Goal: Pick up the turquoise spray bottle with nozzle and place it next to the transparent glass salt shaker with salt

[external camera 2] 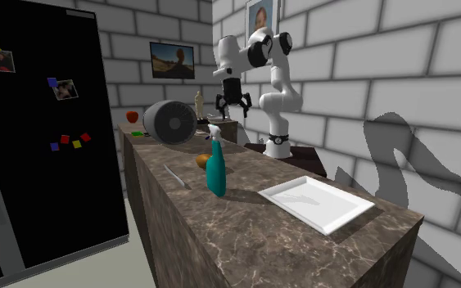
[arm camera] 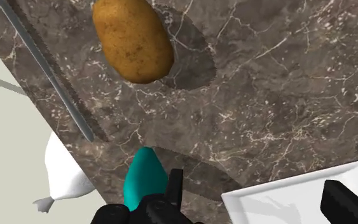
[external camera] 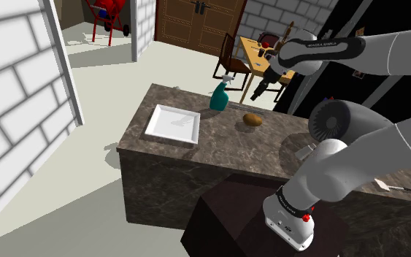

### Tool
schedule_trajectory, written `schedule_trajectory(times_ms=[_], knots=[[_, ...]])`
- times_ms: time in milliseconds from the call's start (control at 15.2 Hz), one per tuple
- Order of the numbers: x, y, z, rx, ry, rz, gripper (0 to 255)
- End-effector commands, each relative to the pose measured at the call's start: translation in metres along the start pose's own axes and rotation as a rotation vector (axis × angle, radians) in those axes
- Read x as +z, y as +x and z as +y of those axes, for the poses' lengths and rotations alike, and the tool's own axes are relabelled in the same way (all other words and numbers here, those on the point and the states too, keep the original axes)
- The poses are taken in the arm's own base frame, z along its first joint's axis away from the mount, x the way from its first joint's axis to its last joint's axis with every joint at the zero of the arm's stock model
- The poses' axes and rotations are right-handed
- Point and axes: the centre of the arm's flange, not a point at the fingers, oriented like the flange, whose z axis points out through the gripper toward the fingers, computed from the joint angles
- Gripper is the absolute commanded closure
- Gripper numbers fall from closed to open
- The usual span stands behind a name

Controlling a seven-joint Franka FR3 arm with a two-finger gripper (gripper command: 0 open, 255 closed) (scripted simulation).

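The turquoise spray bottle with a white nozzle stands upright near the counter's far edge, between the white tray and a brown potato. In the second exterior view the bottle is in front of the potato. My black gripper hangs open well above the counter, empty. In the wrist view the bottle is seen from above just outside one finger, not between the two. I cannot make out a salt shaker.
A knife lies along the counter edge beside the potato. The tray sits near the counter's end. A round grey appliance and a red apple sit near the black fridge.
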Motion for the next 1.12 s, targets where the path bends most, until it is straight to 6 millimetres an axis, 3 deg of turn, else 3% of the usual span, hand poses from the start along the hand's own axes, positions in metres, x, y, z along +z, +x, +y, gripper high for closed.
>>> schedule_trajectory(times_ms=[0,792,924,1056], knots=[[0.016,0.005,0.020,-0.051,0.011,0.031,0],[0.110,0.072,0.132,-0.325,0.099,0.207,0],[0.125,0.087,0.147,-0.371,0.114,0.237,0],[0.133,0.091,0.149,-0.380,0.117,0.242,0]])
